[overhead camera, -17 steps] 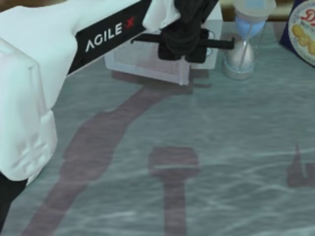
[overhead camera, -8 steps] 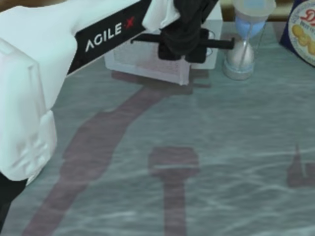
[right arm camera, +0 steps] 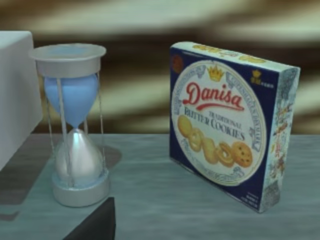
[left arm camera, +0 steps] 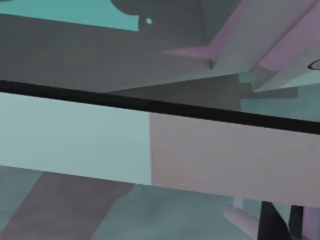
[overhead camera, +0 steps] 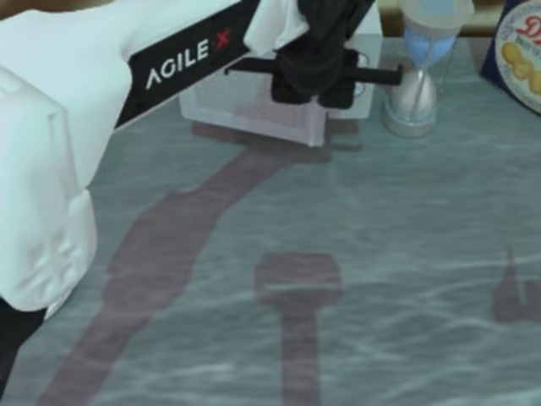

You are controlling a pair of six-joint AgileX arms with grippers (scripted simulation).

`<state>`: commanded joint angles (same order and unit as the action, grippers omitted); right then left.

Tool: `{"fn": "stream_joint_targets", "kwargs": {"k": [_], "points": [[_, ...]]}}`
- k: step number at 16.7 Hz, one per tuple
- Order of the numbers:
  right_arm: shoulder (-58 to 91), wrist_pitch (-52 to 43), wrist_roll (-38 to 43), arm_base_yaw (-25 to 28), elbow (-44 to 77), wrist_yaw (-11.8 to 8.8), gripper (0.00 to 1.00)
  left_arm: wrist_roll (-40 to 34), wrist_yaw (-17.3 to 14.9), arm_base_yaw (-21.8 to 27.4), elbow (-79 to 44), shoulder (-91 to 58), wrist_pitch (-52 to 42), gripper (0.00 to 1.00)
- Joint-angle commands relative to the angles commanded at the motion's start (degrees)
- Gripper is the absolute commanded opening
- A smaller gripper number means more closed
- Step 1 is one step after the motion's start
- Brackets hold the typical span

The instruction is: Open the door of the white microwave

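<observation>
Jaws of the left gripper point(overhead camera: 317, 80) cannot be made out in the top view: its black body sits over the microwave point(overhead camera: 279, 106) at about twelve o'clock on the table point(overhead camera: 355, 254), and I cannot tell whether the fingers grip anything. The door point(overhead camera: 254, 114), with its speckled window, appears to stand a little out from the front at the gripper's side, so I judge the pull to be under way, not finished. An hourglass point(overhead camera: 418, 85) stands just beside the microwave at one o'clock, and a cookie box point(overhead camera: 520, 55) lies farther toward two o'clock.

From the left wrist view, a broad pale panel with a dark upper edge, probably the door point(left arm camera: 150, 150), fills the middle, with teal surfaces behind it, likely the oven's inside; the fingers are not clearly shown.

From the right wrist view, the hourglass point(right arm camera: 75, 125) and cookie box point(right arm camera: 230, 125) stand apart on the table; the right arm looks parked, a dark fingertip of its gripper showing at the lower edge.

Next, the left arm should swing the door wider along its hinge arc, clear of the hourglass.
</observation>
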<state>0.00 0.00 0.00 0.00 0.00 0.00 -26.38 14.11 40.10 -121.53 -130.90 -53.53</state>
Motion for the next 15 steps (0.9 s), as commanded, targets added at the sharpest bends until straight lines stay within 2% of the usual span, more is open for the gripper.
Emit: {"fn": "stream_joint_targets", "kwargs": {"k": [7, 15], "points": [[0.00, 0.00, 0.00, 0.00, 0.00, 0.00, 1.00, 5.48, -2.34, -0.95, 9.79, 5.94, 4.98, 0.00], [0.00, 0.00, 0.00, 0.00, 0.00, 0.00, 1.00, 5.71, -2.46, -0.97, 10.13, 6.16, 5.16, 0.00]]}}
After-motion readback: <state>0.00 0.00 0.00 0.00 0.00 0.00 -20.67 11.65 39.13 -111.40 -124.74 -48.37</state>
